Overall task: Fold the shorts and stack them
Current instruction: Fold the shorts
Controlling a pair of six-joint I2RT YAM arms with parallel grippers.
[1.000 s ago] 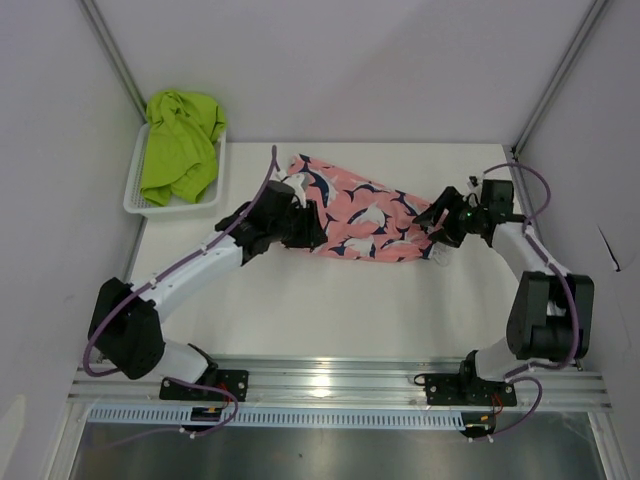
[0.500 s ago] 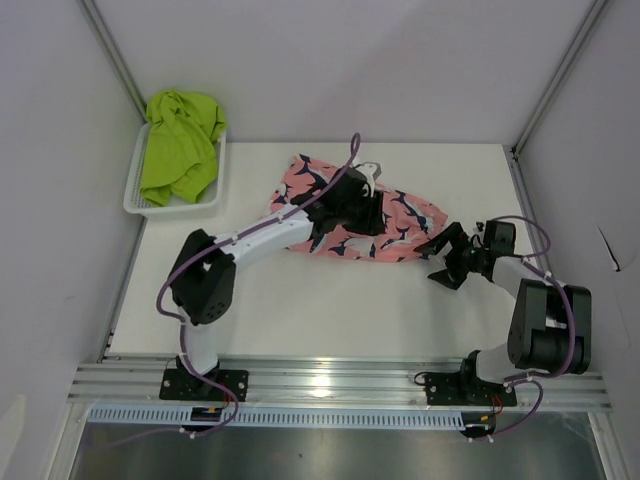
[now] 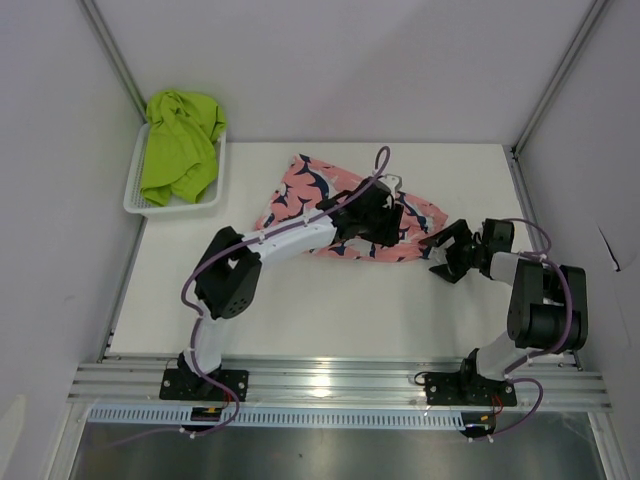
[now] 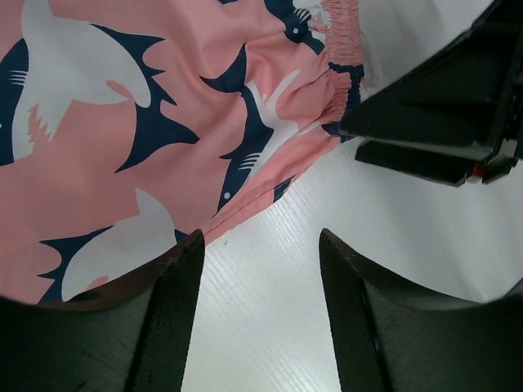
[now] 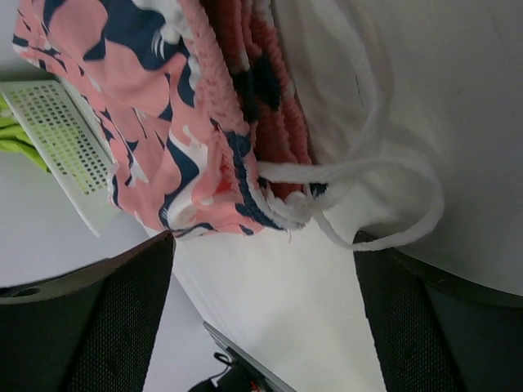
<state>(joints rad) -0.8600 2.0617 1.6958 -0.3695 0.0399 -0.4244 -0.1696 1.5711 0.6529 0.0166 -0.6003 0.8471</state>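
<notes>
The pink shorts (image 3: 305,188) lie bunched up on the white table (image 3: 330,305), near the middle and toward the back. They have dark blue and white fish on them. The green shorts (image 3: 180,140) sit in a heap in the basket (image 3: 135,207) at the back left corner, well apart from the pink pair.

The left arm reaches far across and lies over the pink shorts. The left gripper (image 4: 260,243) is low over the front edge of the pink shorts, near their right end. Its jaws are apart. Between them there is only the edge of the cloth and bare table, and they hold nothing. One finger (image 4: 176,310) is over the cloth edge and the other is over the table.

The right gripper (image 3: 442,256) is just beside the right end of the pink shorts and points at them. Its jaws are wide apart and hold nothing. In the right wrist view, the stretchy waist of the shorts is in front of it. A white string (image 5: 384,175) from the waist lies in a loop on the table, close to one finger.

The two grippers are near each other but do not touch.
</notes>
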